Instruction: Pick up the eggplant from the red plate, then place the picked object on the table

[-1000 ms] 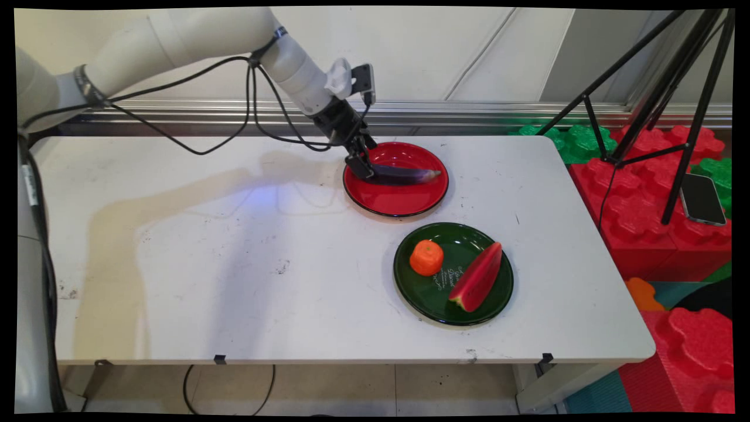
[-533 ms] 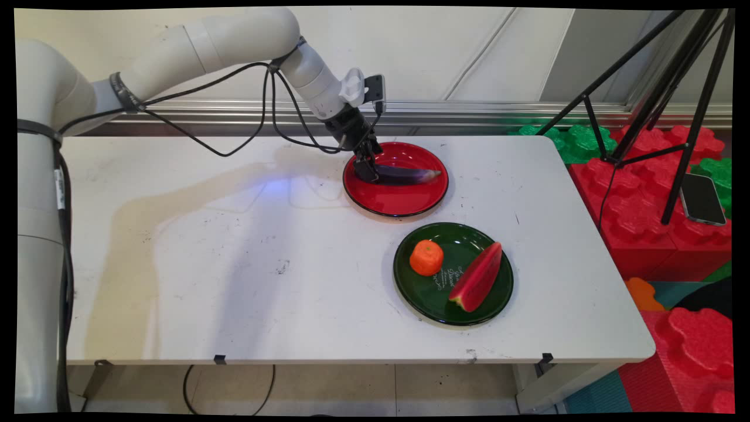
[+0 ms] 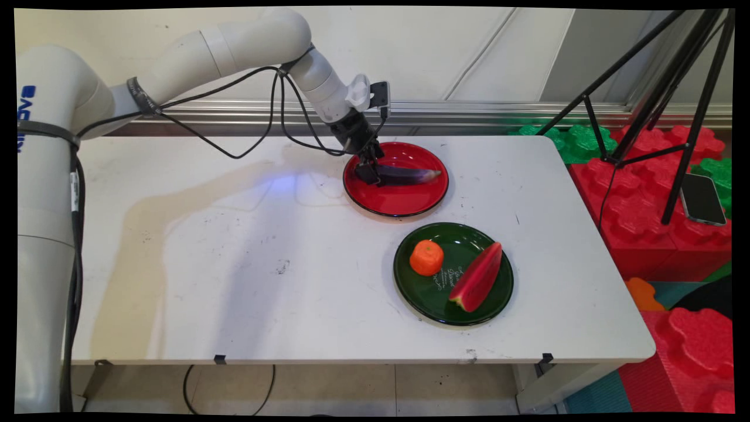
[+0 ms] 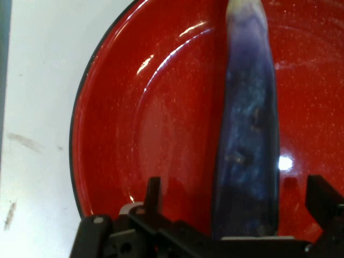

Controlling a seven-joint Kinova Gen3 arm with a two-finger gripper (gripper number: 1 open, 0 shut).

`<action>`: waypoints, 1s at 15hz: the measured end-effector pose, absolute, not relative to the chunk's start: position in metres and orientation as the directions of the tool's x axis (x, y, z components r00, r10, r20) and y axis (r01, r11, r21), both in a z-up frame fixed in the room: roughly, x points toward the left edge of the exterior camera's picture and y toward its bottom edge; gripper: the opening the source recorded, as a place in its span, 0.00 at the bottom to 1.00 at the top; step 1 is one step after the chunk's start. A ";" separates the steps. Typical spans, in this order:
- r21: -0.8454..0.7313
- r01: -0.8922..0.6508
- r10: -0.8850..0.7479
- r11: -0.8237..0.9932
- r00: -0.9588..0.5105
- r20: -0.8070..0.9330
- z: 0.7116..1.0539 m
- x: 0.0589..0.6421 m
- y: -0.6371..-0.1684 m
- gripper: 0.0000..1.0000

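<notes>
A purple eggplant [image 3: 408,174] lies on its side in a red plate [image 3: 398,202] at the table's far middle. My gripper [image 3: 368,171] is low over the plate's left part, at the eggplant's thick end. In the hand view the eggplant [image 4: 248,134] runs up the picture between my two fingertips [image 4: 153,192], with red plate [image 4: 134,134] showing on both sides of it. The gripper [image 4: 236,200] is open around the eggplant, and a gap shows between each finger and it.
A dark green plate [image 3: 425,299] nearer the front holds an orange fruit [image 3: 426,257] and a watermelon slice [image 3: 477,277]. Red and green foam blocks [image 3: 644,193], a black tripod [image 3: 674,88] and a phone [image 3: 701,198] stand off the table's right side.
The gripper has slid a little to the right, further onto the eggplant's thick end, and the arm's upper links swung right. The eggplant and plates have not moved.
</notes>
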State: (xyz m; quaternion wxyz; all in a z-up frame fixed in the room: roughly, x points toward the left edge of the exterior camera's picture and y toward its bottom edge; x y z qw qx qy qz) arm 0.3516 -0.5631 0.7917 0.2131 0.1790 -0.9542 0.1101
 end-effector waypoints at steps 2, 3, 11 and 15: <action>-0.133 -0.387 -0.294 0.912 -0.846 0.445 0.791 0.350 -0.566 1.00; -0.133 -0.385 -0.292 0.913 -0.847 0.443 0.790 0.350 -0.567 0.00; -0.122 -0.372 -0.286 0.920 -0.852 0.439 0.790 0.349 -0.571 0.00; -0.116 -0.373 -0.289 0.921 -0.849 0.442 0.792 0.351 -0.571 0.00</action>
